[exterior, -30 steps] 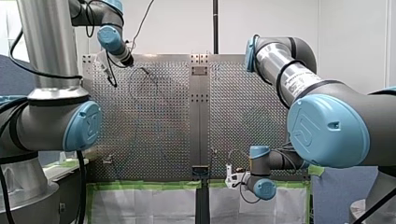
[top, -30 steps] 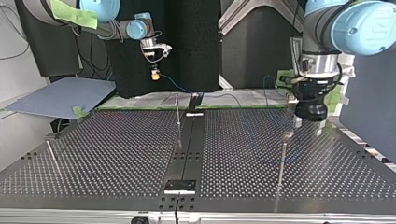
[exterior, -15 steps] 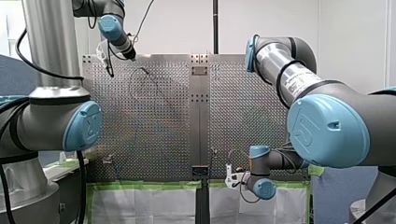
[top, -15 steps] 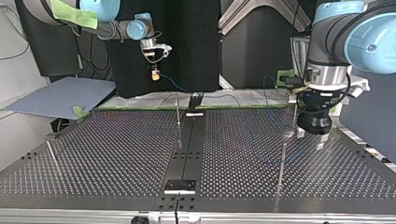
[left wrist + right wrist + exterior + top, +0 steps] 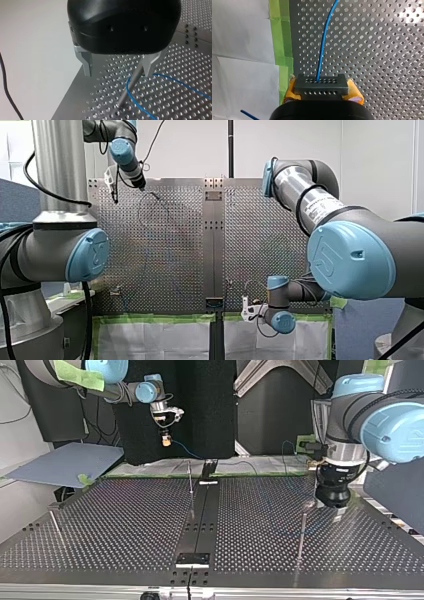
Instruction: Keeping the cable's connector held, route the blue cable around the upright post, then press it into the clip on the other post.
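A perforated table, edged with green tape over white paper, stands before a white wall. There are two arms, one blue cable, and three posts in the top view. My left gripper is spread beside one post, where the cable bends round. My right gripper clamps the connector.

On the table, cable curves beside post.
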